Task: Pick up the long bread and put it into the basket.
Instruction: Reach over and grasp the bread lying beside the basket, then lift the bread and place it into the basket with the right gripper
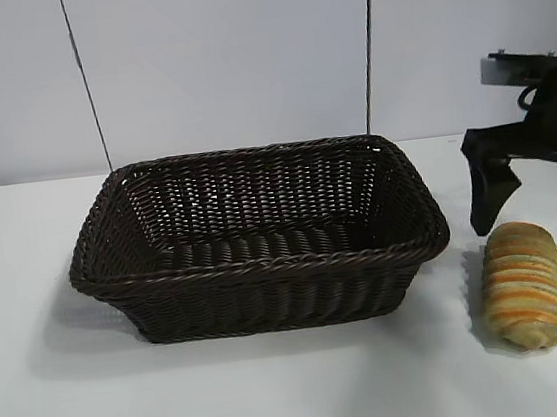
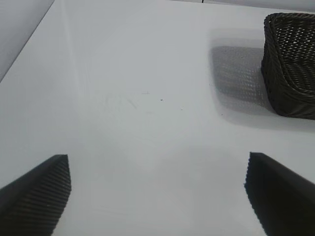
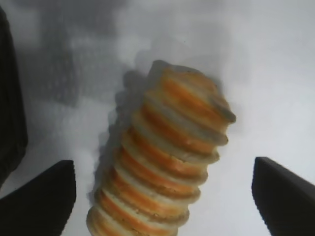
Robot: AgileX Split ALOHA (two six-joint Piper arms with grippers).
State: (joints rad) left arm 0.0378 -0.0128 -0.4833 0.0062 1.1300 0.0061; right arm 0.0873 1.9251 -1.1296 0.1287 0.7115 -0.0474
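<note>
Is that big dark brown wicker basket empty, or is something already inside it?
Empty: the dark brown woven wicker basket shows only bare weave inside, and the striped golden-tan long bread lies outside it on the white table.

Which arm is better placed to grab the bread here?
Right. The right gripper hangs open directly above the bread, one finger to each side in its wrist view. The left gripper sees only bare table and the basket.

Level front camera plus two wrist close-ups
</note>
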